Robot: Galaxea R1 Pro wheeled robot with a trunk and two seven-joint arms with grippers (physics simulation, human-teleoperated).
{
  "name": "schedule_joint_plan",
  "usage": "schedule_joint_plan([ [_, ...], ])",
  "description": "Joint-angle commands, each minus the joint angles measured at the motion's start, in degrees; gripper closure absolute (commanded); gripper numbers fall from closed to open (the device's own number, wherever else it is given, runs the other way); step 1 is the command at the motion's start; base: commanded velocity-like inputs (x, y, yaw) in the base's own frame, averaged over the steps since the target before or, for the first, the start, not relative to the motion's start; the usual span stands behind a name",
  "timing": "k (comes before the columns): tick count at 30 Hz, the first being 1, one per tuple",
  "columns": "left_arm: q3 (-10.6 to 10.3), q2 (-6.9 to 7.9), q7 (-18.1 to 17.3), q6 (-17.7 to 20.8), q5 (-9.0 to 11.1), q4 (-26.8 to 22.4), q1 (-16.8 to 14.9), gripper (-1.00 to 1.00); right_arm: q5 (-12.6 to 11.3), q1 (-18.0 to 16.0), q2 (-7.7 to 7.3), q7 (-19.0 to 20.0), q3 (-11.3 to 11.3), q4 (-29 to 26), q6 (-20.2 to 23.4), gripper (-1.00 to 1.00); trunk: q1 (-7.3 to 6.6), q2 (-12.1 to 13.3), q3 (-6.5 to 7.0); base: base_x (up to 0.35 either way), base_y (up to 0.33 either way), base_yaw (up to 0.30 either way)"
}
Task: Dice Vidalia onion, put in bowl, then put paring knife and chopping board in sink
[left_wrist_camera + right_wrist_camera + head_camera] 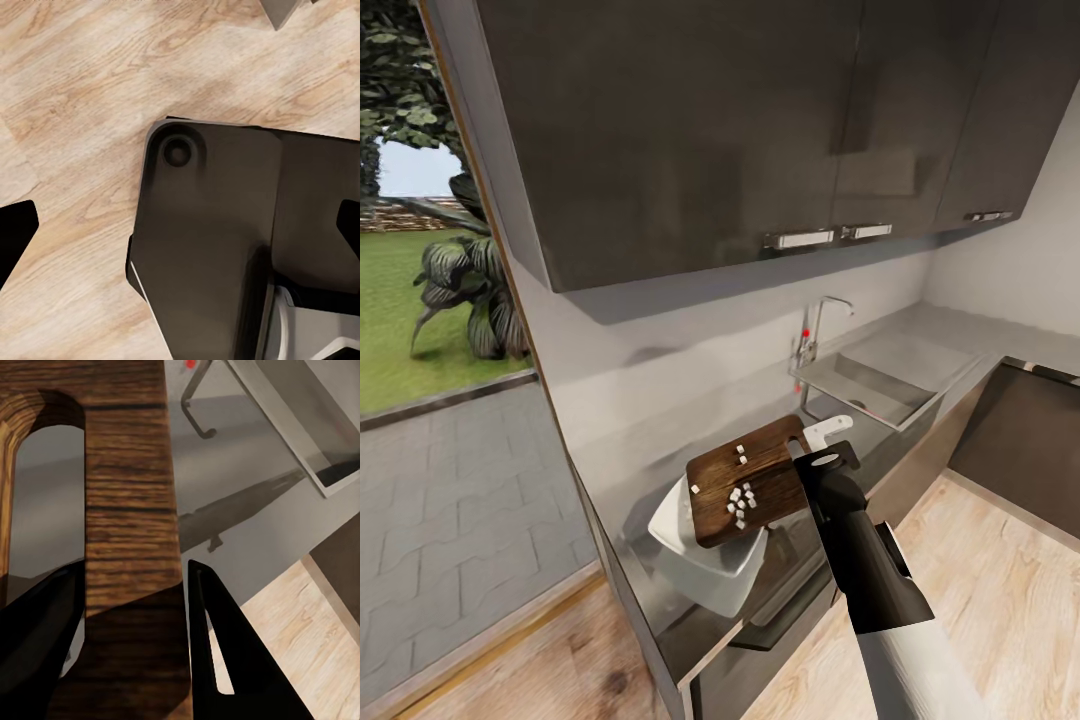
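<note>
My right gripper (812, 458) is shut on the slot-handle end of the dark-brown chopping board (712, 500), which it holds tilted above the white square bowl (705, 572) on the grey countertop (950, 345). Tiny white cubes of diced onion (740, 500) lie scattered on the board. In the right wrist view the board (127, 510) sits between the two black fingers (225, 660). The sink (865, 385) with its chrome tap (815, 330) lies farther along the counter. My left gripper (180, 232) is open over the wooden floor. The paring knife is not identifiable; a slim dark streak (240, 502) crosses the countertop.
Dark wall cabinets (710, 130) hang above the counter. A dark appliance front (1020, 440) stands at the right corner. The robot's dark base (217, 240) lies below the left gripper. A doorway at the left opens onto a paved yard (450, 520).
</note>
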Motion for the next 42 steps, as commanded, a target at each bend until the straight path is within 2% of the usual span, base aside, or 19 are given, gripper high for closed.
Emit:
schedule_joint_plan([
  [1, -0.3, 0.05, 0.4, -0.2, 0.6, -0.1, 0.0, -1.0, 0.6, -0.1, 0.01, 0.4, 0.0, 0.0, 0.3, 1.0, 0.04, -0.1, -0.12, 0.0, 0.0, 0.0],
  [29, -0.2, 0.05, 0.4, -0.2, 0.6, -0.1, 0.0, -1.0, 0.6, -0.1, 0.01, 0.4, 0.0, 0.0, 0.3, 1.0, 0.04, -0.1, -0.12, -0.008, -0.01, 0.0],
  [42, -0.3, 0.05, 0.4, -0.2, 0.6, -0.1, 0.0, -1.0, 0.6, -0.1, 0.01, 0.4, 0.0, 0.0, 0.3, 1.0, 0.04, -0.1, -0.12, 0.0, 0.055, 0.0],
])
